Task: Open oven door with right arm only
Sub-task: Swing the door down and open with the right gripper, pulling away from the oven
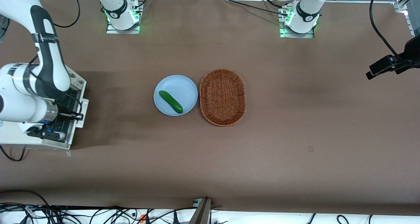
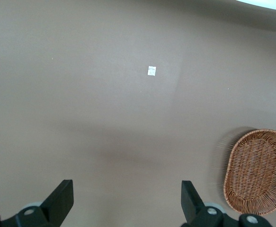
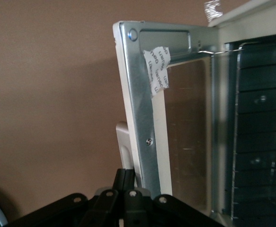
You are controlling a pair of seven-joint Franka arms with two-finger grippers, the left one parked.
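Note:
The white toaster oven point(image 1: 19, 133) stands at the working arm's end of the table. Its oven door point(image 1: 82, 111) stands partly open, swung away from the body. In the right wrist view I see the door's inner metal frame point(image 3: 140, 118), a strip of tape point(image 3: 157, 71), the glass point(image 3: 185, 137) and the dark rack inside the oven point(image 3: 258, 118). The right arm point(image 1: 44, 63) reaches down over the oven. Its gripper point(image 3: 127, 182) is shut, fingers pressed together, right at the door's outer face, touching the pale handle point(image 3: 122, 142). Nothing shows between the fingers.
A light-blue plate point(image 1: 183, 86) with a green cucumber point(image 1: 171, 101) sits mid-table. A wicker basket point(image 1: 222, 97) lies beside it, toward the parked arm's end. Brown tabletop lies between the oven door and the plate.

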